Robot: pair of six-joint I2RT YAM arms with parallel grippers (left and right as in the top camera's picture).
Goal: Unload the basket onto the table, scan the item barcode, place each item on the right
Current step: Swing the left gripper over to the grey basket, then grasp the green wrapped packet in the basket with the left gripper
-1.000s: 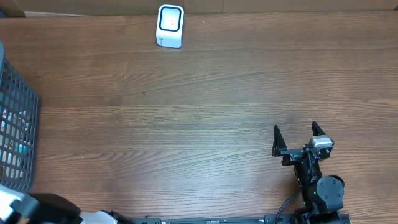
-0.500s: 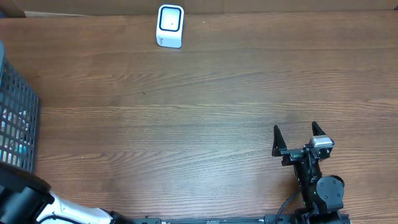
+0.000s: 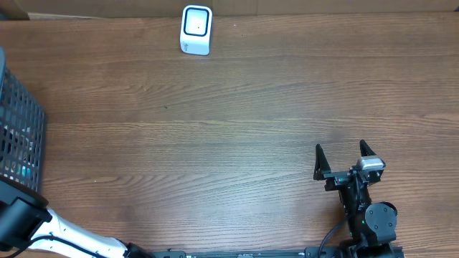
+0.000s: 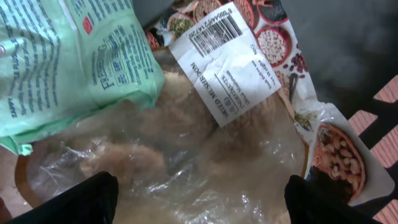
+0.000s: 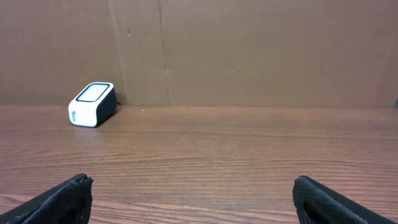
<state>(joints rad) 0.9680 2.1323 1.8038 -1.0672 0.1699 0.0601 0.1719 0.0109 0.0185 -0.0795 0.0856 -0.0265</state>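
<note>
The left claw (image 4: 198, 190) had been carried further into the basket (image 3: 25, 129); jaws were held apart astride the bag (image 4: 186, 143), so grasping was judged next.

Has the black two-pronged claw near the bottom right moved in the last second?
No. The right gripper sits at the same spot above the table, just as far from the white scanner.

Matt wood-grain table (image 3: 237, 129) — crinkly glossy clear plastic bag (image 4: 186, 168), paper label (image 4: 225, 62)
</note>
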